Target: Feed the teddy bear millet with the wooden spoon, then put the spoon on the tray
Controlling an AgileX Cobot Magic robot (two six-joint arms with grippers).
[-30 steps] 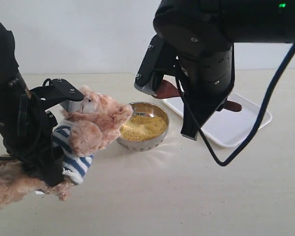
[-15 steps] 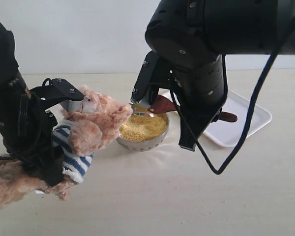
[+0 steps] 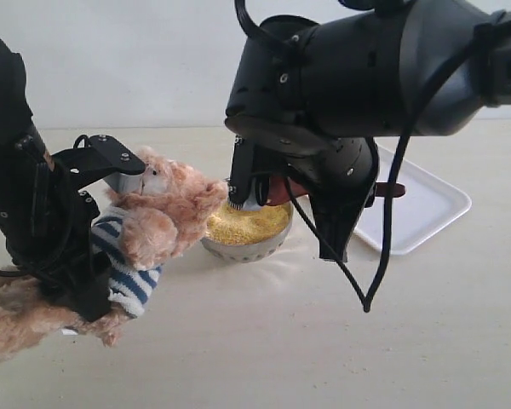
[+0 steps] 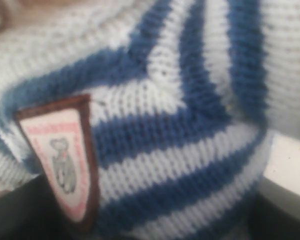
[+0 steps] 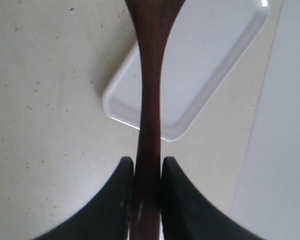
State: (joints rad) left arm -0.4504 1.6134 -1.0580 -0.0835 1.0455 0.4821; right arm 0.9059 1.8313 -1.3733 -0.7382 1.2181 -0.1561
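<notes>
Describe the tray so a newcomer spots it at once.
Find the big teddy bear on the exterior view's left, then the steel bowl of millet right in front of its face. Beyond the bowl to the right, partly hidden by the right arm, lies the tray: flat, white, rectangular with rounded corners, unlike the round shiny bowl.

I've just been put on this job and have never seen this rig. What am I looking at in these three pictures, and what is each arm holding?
Two black robot arms work over a table. The wide picture comes from a camera off the arms; the other two come from cameras on the wrists. The left gripper clamps the teddy bear, so its camera sees only the striped shirt and badge. The right gripper pinches the wooden spoon by its handle, above the steel bowl of millet. The white tray lies right of the bowl in the wide picture.
</notes>
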